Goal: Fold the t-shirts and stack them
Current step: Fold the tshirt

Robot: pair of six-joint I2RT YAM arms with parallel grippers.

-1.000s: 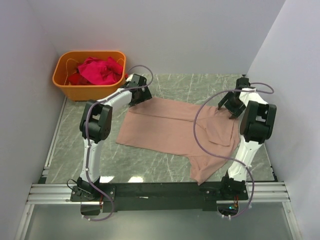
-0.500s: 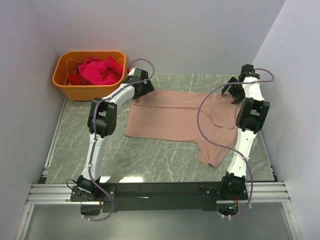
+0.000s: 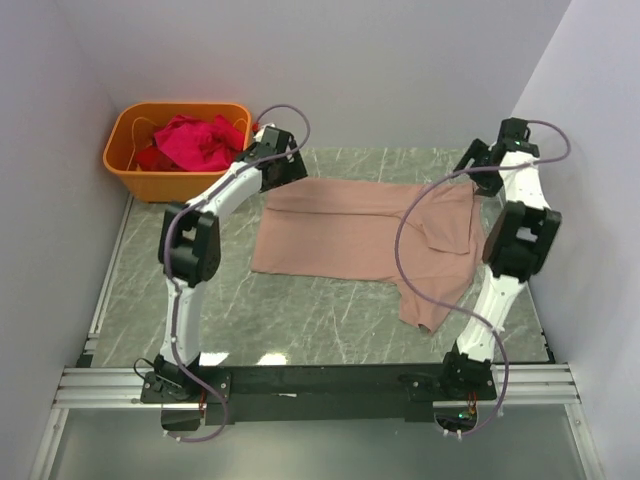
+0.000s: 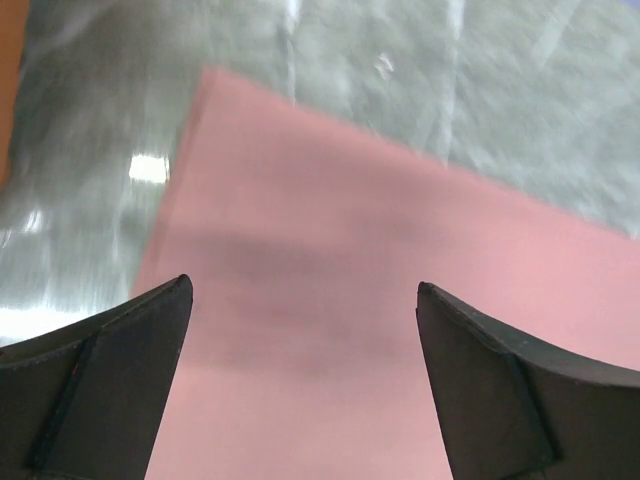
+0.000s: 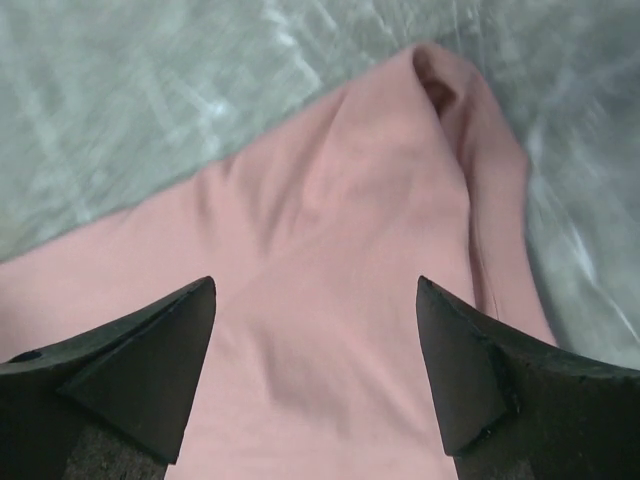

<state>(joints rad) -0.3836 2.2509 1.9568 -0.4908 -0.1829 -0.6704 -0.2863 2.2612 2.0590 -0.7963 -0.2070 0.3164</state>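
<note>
Both my arms are reaching farther out than a second ago, and the pink-tan t-shirt (image 3: pixel 350 235) is lying flatter and farther back on the marble table (image 3: pixel 300 320), with one flap trailing toward my bases. My left gripper (image 4: pixel 300 290) is hovering over its far left corner and my right gripper (image 5: pixel 315 285) over its far right end, both with jaws spread wide, gripping nothing. Beyond them, in the far left corner, the orange tub (image 3: pixel 118 165) is holding crumpled magenta t-shirts (image 3: pixel 195 140).

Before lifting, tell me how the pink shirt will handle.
Likely floppy: the pink shirt lies flat with one end bunched, so it should sag from any grip. Probably light, being thin cloth. Pushed, it may wrinkle rather than slide.
</note>
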